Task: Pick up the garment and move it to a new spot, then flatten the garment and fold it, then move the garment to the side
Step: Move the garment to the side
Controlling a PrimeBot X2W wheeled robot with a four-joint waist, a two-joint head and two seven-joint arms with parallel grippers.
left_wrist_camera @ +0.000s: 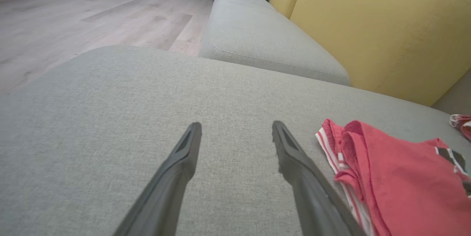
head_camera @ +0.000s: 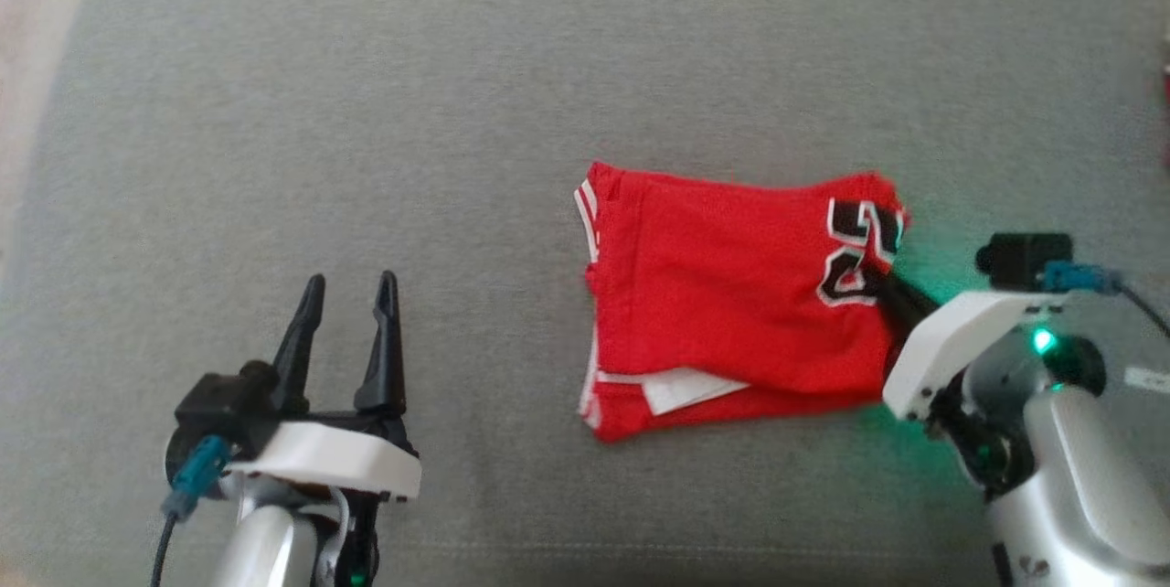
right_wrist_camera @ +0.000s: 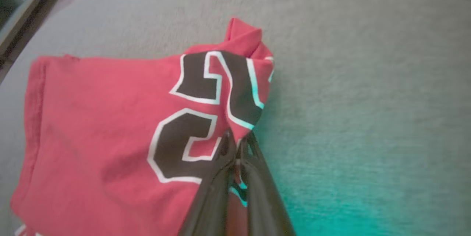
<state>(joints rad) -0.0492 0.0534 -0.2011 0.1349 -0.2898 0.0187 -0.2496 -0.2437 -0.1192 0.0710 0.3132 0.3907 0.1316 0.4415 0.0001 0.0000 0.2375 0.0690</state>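
Head view: even, diffuse daylight, moderately bright. Whole frame soft, fine detail lost. Shadows faint, with a thin one under the garment (head_camera: 731, 294) along its near edge. The green lamp (head_camera: 1042, 340) on the right arm blooms and throws a green cast on the grey cushion (head_camera: 457, 112) just right of the garment.

Right wrist view: the same glow reads teal over the near right cushion and tints the white print edges cyan. Weave smeared, slight blur.

Left wrist view: sharpest frame. Floor (left_wrist_camera: 92, 15) at far left is brightest, with a pale sheen. Wide-angle lens bends the cushion edges. Close in, the fingers (left_wrist_camera: 173, 177) of the left gripper (left_wrist_camera: 236, 125) go soft.
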